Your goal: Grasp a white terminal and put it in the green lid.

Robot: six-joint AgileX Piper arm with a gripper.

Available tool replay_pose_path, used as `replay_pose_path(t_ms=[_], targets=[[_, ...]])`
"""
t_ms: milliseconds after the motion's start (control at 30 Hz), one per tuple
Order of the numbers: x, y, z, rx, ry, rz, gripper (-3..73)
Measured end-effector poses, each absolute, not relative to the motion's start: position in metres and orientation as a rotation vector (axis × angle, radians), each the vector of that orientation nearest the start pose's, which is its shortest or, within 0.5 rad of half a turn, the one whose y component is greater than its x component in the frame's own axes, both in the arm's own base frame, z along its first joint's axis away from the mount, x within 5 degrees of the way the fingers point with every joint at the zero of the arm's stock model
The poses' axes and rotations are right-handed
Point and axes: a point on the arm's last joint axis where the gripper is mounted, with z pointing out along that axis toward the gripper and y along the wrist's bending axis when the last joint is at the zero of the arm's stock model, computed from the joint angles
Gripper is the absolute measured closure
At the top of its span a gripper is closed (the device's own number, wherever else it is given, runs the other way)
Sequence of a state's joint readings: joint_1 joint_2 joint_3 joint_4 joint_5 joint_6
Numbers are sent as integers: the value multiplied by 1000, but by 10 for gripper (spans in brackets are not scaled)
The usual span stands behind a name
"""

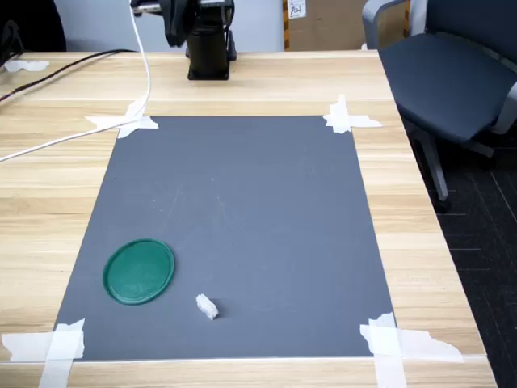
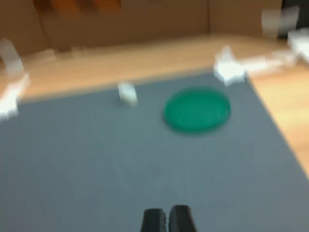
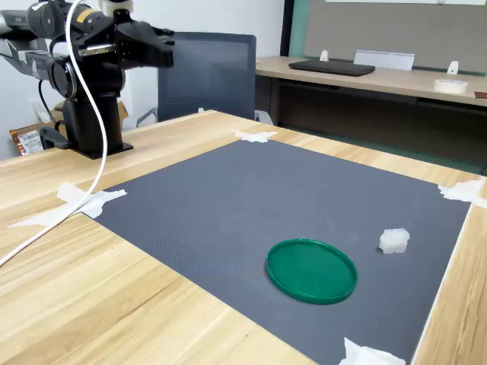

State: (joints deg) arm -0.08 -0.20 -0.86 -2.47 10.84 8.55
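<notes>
**Lid bare, terminal loose on the mat**

Wooden table [image 1: 266, 81], grey mat [image 1: 242, 210] taped at its corners, and the arm is tucked up at the far end by its black base [image 1: 210, 61]. Look at the gripper [image 2: 167, 218] in the wrist view: two dark fingertips side by side with only a sliver between them, jaws together, holding nothing, well above the mat. The picture is blurred, but that much reads. Out from there, the green lid [image 3: 311, 270] lies flat on the mat and there is nothing inside it. The white terminal [image 3: 394, 240] sits on the mat just beside the lid, apart from it, not touching. In the first exterior view the terminal [image 1: 207, 305] is to the lid's [image 1: 139, 271] right, near the mat's front edge. A white cable [image 3: 84, 91] hangs from the arm.
</notes>
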Motion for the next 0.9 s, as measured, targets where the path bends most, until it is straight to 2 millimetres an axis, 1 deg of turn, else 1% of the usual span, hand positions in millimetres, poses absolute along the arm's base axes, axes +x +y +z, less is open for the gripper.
replay_pose_path(t_ms=[167,900], targets=[[55,0,199,82,1673,66,724],[55,0,200,76,1665,63,724]])
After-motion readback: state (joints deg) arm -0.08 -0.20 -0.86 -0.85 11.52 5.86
